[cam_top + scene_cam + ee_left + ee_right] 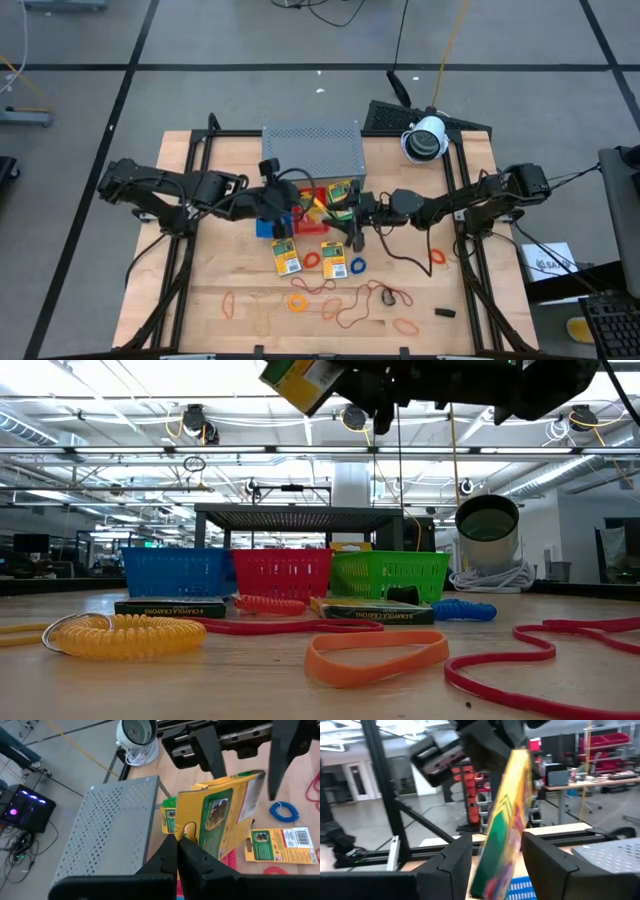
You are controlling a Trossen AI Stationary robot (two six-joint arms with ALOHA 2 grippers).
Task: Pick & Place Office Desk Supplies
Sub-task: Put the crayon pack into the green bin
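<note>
held packet: yellow-and-green crayon packet (220, 817) up in the air, above the trays at table centre; one more packet (339, 191) lies in the green tray
packet axis: in the left wrist view, flat face toward the camera, long axis tilted, hang-tab end at the left fingers; in the right wrist view (504, 820) seen edge-on, standing steeply, top leaning away
left gripper (176, 845): clenched on the packet's tab end, fingers pinched together; in the high view it sits at 9 o'clock of the trays
right gripper (492, 855): fingers part open, one on each side of the packet's lower edge; cannot tell if they touch it; arm comes in from 3 o'clock
low view only: packet corner (305, 382) at the top edge, well off the table; blue tray (176, 572), red tray (283, 573), green tray (390, 575) in a row; two packets flat in front of them
high view only: two packets (286, 256) and (333, 259) flat at 6 o'clock of the trays; blue ring (358, 265), orange ring (298, 302), red rubber bands (340, 300) and a small black piece (444, 312) spread toward the near edge
left wrist only: grey perforated shelf (112, 827) just beside the held packet, blue ring (284, 812) and a flat packet (282, 845) on the table below
table: wood top (220, 260)
</note>
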